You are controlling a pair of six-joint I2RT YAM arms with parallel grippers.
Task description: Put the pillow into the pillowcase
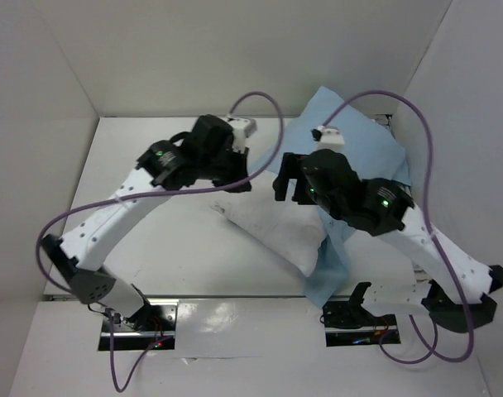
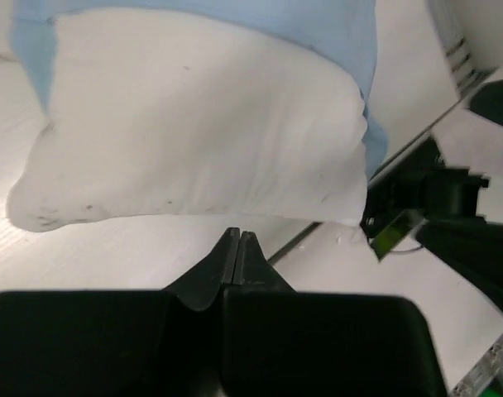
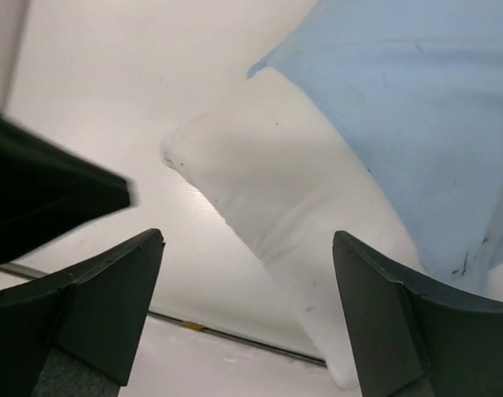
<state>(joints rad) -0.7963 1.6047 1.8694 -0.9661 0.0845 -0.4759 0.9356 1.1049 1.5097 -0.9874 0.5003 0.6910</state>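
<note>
The pillow [image 1: 268,225] is a plump, plain white cushion lying flat on the desk [image 1: 152,248], set at a slant, with faint grey smudges near its corners. Its bare rounded end points toward the left side. The pillowcase [image 1: 363,145] is thin, limp, light blue cloth spread at the far right. It lies over the pillow's right part, and a strip trails to the desk's near edge. In the left wrist view the blue cloth borders the pillow along two sides.
</note>
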